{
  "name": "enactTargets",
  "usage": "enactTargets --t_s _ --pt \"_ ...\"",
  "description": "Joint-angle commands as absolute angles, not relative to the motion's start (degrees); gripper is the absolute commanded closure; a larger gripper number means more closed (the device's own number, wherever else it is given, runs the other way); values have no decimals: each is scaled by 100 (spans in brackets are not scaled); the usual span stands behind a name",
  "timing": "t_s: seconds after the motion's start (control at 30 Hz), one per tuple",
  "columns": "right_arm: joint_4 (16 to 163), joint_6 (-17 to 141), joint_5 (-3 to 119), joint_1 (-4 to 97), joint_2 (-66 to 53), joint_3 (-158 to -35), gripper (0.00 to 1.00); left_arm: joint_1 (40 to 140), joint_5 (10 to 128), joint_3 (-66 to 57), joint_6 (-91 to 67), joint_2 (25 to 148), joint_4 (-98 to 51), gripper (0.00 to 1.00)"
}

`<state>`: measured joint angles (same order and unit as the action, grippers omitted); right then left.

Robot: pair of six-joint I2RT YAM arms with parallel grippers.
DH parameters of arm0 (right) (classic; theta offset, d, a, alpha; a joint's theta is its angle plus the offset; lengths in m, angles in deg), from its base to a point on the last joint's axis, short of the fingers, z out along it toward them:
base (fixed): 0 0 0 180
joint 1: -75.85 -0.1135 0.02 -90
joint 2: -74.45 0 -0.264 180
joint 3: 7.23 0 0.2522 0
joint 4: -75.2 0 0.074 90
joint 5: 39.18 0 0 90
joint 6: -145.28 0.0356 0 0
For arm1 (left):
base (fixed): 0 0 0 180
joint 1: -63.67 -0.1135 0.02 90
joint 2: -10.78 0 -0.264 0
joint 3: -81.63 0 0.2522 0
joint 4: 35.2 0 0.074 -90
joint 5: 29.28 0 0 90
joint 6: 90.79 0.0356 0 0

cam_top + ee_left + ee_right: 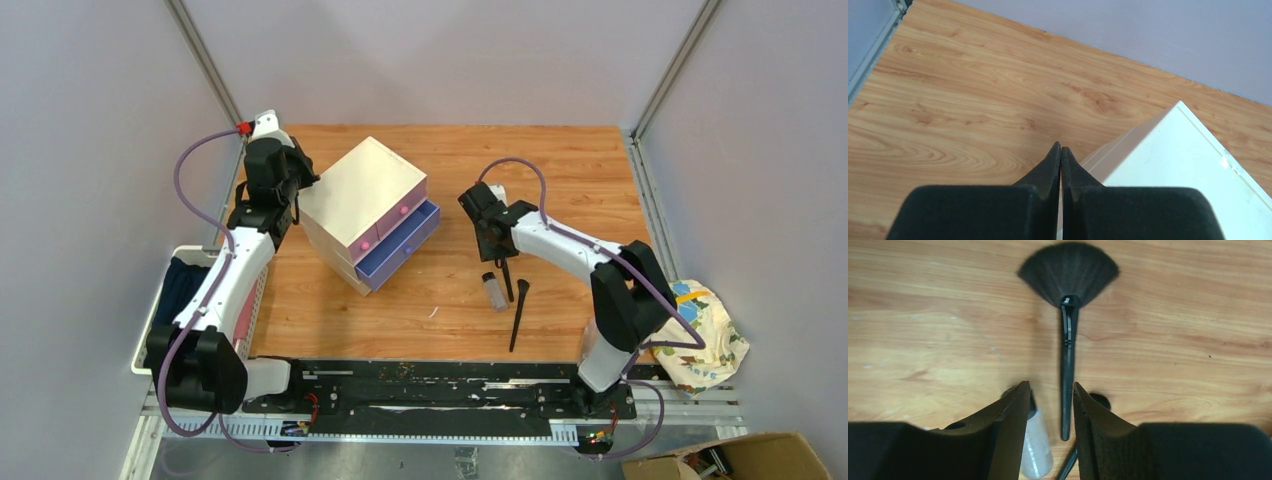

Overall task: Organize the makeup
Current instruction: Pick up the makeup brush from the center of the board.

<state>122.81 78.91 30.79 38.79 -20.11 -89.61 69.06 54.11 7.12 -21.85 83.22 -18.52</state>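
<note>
Landmark: cream cube-shaped box [360, 185] with pink upper drawers and a purple bottom drawer [405, 245]; the purple one is pulled partly out.
Left gripper [1060, 148]: jaws pressed flat together with nothing between them. The tips are at the box's corner on the left arm's side, level with its top edge. Can't tell whether they touch the box.
Right gripper [1050, 386]: well to the right of the box, low over the wooden table [560, 170]. Jaws apart, straddling a brush handle with a gap on each side, so no grip.
Black fan brush with slim black handle [1067, 355]: flat on the table right of the box, bristles spread, handle running between the right fingers.
Small clear bottle with black cap [493, 291]: lying just beside that handle, on the box side.
Second slim black brush [518, 318]: lying on the table farther from the box, near the front edge.
Patterned cloth [710, 335]: off the table, far right of the box.
</note>
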Motion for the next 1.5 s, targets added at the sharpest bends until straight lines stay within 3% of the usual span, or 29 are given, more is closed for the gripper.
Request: enactTargets --t_s 0.0,0.57,1.2,1.3,1.4,1.47 --pt "12597 7682 2936 4245 -2239 -9187 59 6939 5451 866 -2179 8247 -1813 100" --pt "11922 7423 4575 4974 -2722 -9021 65 6939 5369 889 -2144 8326 -1854 100" --pt "11951 7419 4370 5077 -3079 -9083 69 6939 5387 943 -2153 8250 -1854 100" --pt "12004 7404 4377 5106 -3170 -9170 79 6943 5379 955 -2149 8241 -1856 100" --pt "12053 7400 4388 5108 -3261 -9245 97 6939 5372 958 -2144 8241 -1854 100" --pt "12093 7425 4359 5111 -3272 -9296 100 6941 5369 953 -2142 8232 -1854 100"
